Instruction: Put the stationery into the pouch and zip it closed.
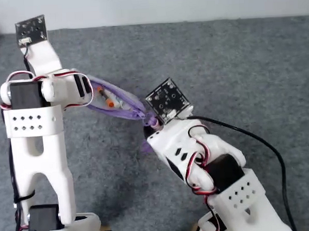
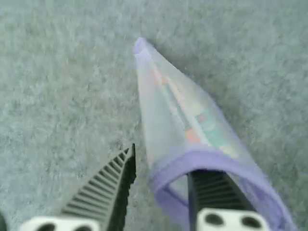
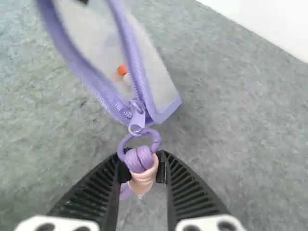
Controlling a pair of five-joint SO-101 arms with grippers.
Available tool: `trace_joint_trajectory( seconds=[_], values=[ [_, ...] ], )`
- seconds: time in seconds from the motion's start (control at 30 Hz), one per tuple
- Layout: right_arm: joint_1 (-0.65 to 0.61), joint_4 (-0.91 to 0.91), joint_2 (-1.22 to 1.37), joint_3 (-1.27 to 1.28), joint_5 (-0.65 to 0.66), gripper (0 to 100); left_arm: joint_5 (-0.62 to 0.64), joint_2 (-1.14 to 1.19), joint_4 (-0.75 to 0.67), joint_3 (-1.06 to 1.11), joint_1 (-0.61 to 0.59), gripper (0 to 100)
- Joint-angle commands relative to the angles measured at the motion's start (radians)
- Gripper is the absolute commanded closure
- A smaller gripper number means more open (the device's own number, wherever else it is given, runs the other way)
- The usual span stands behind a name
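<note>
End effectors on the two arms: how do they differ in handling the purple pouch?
The right end effector is shut on the zipper pull; the left end effector is open. The right one is outside the pouch; the left one has one finger inside the pouch's open end, the other outside. Both meet the same pouch, at opposite ends.

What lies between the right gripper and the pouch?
In the right wrist view, a purple ring and the zipper's small tab join the pouch to the knotted pull clamped in the right gripper.
</note>
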Motion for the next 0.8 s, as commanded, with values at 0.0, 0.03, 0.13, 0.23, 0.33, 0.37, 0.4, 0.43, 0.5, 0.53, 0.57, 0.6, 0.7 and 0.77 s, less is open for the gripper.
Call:
trace_joint_trajectory(
  seconds=[0.0, 0.03, 0.13, 0.23, 0.33, 0.37, 0.4, 0.43, 0.5, 0.53, 0.57, 0.6, 0.7, 0.77],
  values=[
    [-0.016, 0.035, -0.036, -0.008, -0.006, 99.1, 0.008, -0.046, -0.083, -0.024, 0.028, 84],
    [-0.018, 0.041, -0.036, -0.008, -0.023, 99.1, 0.008, -0.044, -0.106, -0.024, 0.051, 84],
    [-0.019, 0.077, -0.036, -0.009, -0.080, 99.1, 0.008, -0.044, -0.192, -0.022, 0.161, 84],
    [-0.019, 0.116, -0.038, -0.009, -0.126, 99.1, 0.005, -0.009, -0.276, -0.024, 0.288, 84],
    [-0.019, 0.150, -0.074, -0.005, -0.144, 99.1, 0.005, 0.071, -0.341, -0.027, 0.394, 84],
    [-0.021, 0.153, -0.099, 0.005, -0.141, 99.1, 0.005, 0.100, -0.359, -0.027, 0.423, 84],
    [-0.021, 0.153, -0.124, 0.020, -0.138, 99.1, 0.005, 0.124, -0.377, -0.027, 0.446, 84],
    [-0.022, 0.154, -0.153, 0.037, -0.137, 99.1, 0.005, 0.146, -0.394, -0.027, 0.473, 84],
    [-0.024, 0.176, -0.216, 0.083, -0.137, 99.1, 0.005, 0.169, -0.428, -0.028, 0.511, 84],
    [-0.024, 0.185, -0.249, 0.110, -0.138, 99.1, 0.005, 0.173, -0.443, -0.035, 0.523, 84],
    [-0.024, 0.189, -0.283, 0.137, -0.140, 99.1, 0.005, 0.176, -0.456, -0.044, 0.531, 84],
    [-0.022, 0.189, -0.318, 0.161, -0.140, 99.1, 0.005, 0.176, -0.465, -0.056, 0.535, 84],
    [-0.018, 0.189, -0.415, 0.209, -0.143, 99.1, 0.005, 0.172, -0.462, -0.104, 0.534, 84],
    [-0.018, 0.186, -0.461, 0.236, -0.144, 99.1, 0.005, 0.167, -0.454, -0.125, 0.529, 84]
  ],
)
